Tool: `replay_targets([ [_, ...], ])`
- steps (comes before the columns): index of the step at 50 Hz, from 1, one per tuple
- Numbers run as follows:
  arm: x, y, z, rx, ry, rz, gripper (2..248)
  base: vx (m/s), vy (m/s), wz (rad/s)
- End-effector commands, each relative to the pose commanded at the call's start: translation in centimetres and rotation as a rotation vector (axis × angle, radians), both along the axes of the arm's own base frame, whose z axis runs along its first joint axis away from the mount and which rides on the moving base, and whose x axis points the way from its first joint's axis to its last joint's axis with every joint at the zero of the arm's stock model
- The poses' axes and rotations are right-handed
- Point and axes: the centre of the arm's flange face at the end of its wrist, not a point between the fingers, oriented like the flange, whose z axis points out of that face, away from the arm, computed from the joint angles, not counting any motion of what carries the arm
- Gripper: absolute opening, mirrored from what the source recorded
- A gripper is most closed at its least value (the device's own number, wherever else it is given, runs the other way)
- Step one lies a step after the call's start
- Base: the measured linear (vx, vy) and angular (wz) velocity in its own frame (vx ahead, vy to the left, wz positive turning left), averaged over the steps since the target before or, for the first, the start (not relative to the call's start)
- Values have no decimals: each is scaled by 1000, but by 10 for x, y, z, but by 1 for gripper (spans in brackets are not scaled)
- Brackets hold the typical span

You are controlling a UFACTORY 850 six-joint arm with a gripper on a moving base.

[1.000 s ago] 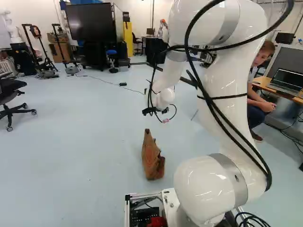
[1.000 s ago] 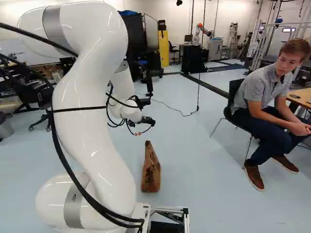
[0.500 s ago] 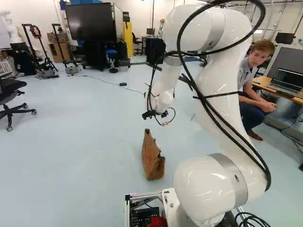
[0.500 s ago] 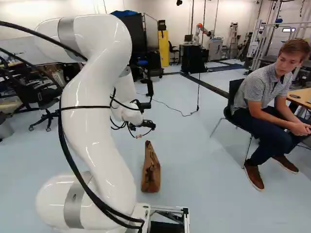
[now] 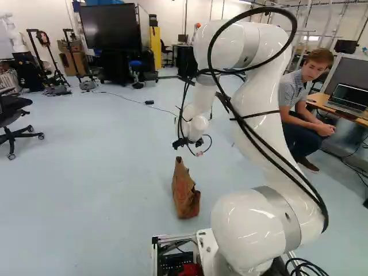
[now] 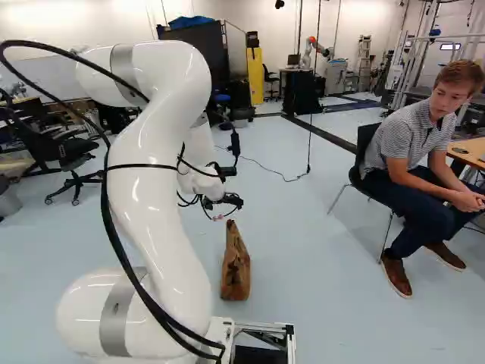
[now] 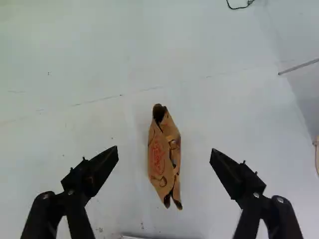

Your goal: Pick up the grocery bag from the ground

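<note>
A: Quick q, which way's the grocery bag (image 7: 157, 159) pointing?
B: Stands upright on the floor (image 5: 103, 172), ahead of the base, tall peak up. Seen in wrist view, long axis runs approx. square to the line btwn the fingertips, w/ a slight slant. Its middle is btwn the tips as seen there, one end reaches out ahead of them, the other back behind them. R base view gets it nearly end-on, L base view shows more of its broad side.
A: And the gripper (image 5: 188, 144)?
B: Above the bag, apart from it. Fingers (image 7: 102, 167) spread wide, one each side of the bag in wrist view, w/ room to spare on both sides. Nothing btwn them is held.
A: Any diff. vs. the prev. frames?
B: Yep. Arm (image 5: 264, 132) has shifted vs. its lowest joint (image 5: 247, 230): upper part's lower, a bit further L in L base view, a bit further R in R base view. Gripper's come down a little too, so it's nearer the bag top. Bag's in the same spot, same pose. Base hasn't moved.
A: OK, & how's the bag look?
B: Brown, papery, narrow, v. creased. Reddish print on the broad side, darker marks elsewhere. Top edges are uneven & crumpled, w/ dark patches at the far tip & a forked bit at the near end. Sides pinch close together, w/ a dark gap btwn them. Contents: can't tell.
</note>
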Motion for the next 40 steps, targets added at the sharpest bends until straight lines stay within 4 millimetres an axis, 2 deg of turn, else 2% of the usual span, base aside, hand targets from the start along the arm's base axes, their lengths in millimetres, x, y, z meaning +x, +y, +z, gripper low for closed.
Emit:
replay_targets([
  [40,12,1,-54,-6,65,0,247,0,0,0],
])
